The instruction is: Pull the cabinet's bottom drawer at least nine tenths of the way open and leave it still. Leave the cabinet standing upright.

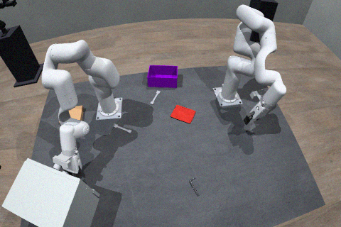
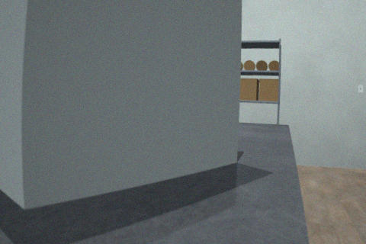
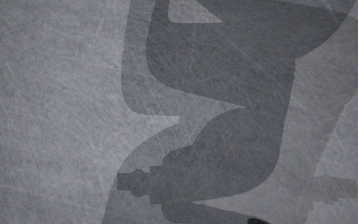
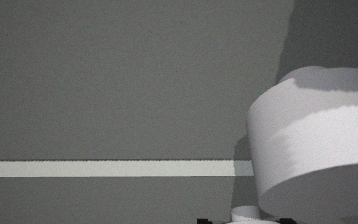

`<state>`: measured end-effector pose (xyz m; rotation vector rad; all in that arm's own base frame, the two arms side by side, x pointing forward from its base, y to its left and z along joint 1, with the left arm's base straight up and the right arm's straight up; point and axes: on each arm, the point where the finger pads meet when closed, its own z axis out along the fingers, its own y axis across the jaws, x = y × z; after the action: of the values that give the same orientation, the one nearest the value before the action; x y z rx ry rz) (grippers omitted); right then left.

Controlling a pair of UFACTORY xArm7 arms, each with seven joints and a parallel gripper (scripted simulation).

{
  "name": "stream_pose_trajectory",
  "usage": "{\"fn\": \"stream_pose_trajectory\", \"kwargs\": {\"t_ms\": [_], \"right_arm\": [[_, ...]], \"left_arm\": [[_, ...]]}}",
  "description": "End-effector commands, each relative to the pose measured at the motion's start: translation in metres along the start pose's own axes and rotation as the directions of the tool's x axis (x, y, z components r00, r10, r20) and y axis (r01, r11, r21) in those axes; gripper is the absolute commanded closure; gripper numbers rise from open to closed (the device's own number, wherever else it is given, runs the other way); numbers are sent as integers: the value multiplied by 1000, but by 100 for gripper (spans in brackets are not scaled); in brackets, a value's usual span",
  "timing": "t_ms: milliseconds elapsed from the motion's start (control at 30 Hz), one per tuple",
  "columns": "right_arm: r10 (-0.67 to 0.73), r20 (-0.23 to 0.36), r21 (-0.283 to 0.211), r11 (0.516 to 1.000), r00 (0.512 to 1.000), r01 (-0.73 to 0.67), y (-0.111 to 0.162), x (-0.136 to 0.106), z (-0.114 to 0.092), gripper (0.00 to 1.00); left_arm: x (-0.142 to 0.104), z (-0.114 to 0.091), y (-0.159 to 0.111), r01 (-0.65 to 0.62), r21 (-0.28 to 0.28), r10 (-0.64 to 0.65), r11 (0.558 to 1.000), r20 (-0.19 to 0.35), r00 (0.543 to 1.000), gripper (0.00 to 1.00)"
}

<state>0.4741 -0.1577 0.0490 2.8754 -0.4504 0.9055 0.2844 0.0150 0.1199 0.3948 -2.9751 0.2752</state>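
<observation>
Seen from above, one cabinet (image 1: 42,193) (image 2: 133,103) is standing upright at about eight o'clock, on one gray mat (image 1: 159,152). Its bottom drawer is staying out of sight (so how far it is open, I cannot tell).

Two arms are working here, each carrying one gripper. The right gripper (image 1: 73,173) (image 4: 245,221) is reaching down beside the cabinet's upper edge, at eight o'clock. Its fingers are standing partly apart, but the cabinet and the crop are hiding the gap, so whether it is grasping anything I cannot tell. The left gripper (image 1: 249,124) is hanging at three o'clock, closed, holding nothing and staying well apart from the cabinet.

Two pale bone-shaped pieces are lying on the mat, one (image 1: 155,97) toward eleven o'clock and one (image 1: 122,128) toward nine. One purple bin (image 1: 163,83) is sitting at twelve, one red slab (image 1: 182,114) is lying flat near the middle, and one bent metal key (image 1: 195,188) is resting toward five (a thin little thing). One orange block (image 1: 77,113) is showing at nine, partly behind the right arm (image 1: 65,90).
</observation>
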Motion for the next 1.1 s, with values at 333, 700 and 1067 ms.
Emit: {"fn": "stream_pose_trajectory", "kwargs": {"t_ms": [333, 700, 1067], "right_arm": [[0, -4, 0, 1000, 1000, 0, 0, 2, -1, 100], [0, -4, 0, 1000, 1000, 0, 0, -2, -3, 100], [0, -4, 0, 1000, 1000, 0, 0, -26, -20, 100]], "left_arm": [[-1, -1, 0, 0, 0, 0, 1000, 3, 1000, 0], [-1, -1, 0, 0, 0, 0, 1000, 3, 1000, 0], [-1, -1, 0, 0, 0, 0, 1000, 3, 1000, 0]]}}
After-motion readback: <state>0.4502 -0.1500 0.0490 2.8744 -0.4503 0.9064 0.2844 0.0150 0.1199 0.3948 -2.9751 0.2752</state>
